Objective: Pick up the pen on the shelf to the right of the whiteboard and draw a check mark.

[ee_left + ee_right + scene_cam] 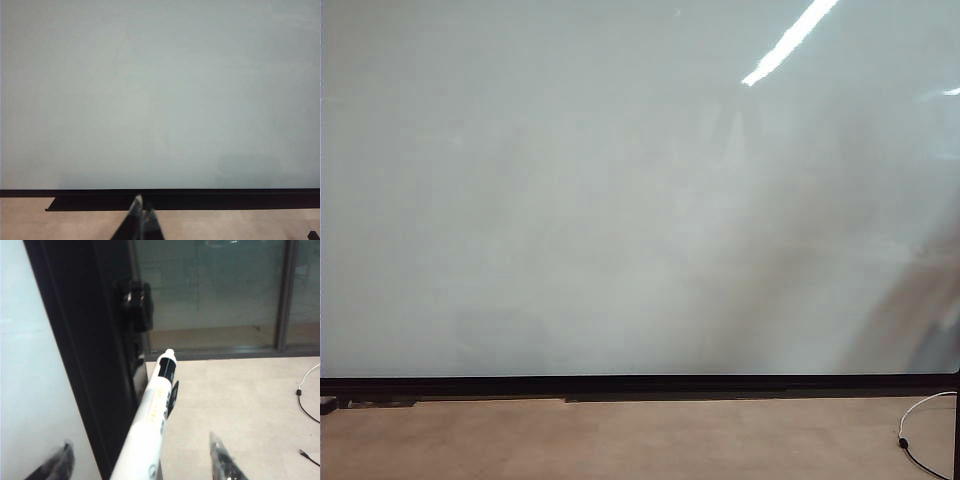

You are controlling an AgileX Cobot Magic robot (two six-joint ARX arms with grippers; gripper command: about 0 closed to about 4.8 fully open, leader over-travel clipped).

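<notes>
The whiteboard [620,200] fills the exterior view, where neither gripper shows, and no check mark is in view on it. In the right wrist view the pen [152,425], white with a black band near its tip, points away beside the board's black frame [85,365]. A small dark ledge [173,396], perhaps the shelf, juts out under it. My right gripper [141,461] is open, one finger on each side of the pen, not pressing it. My left gripper [142,212] hangs before the whiteboard [150,100] near its lower edge, fingertips together with nothing between them.
A black ledge [175,200] runs under the board's lower frame. A white cable [306,400] lies on the pale floor to the right of the board, and the white cable [918,420] shows in the exterior view too. Behind the pen stands a glass wall [215,290] and a black clamp [135,302] on the frame.
</notes>
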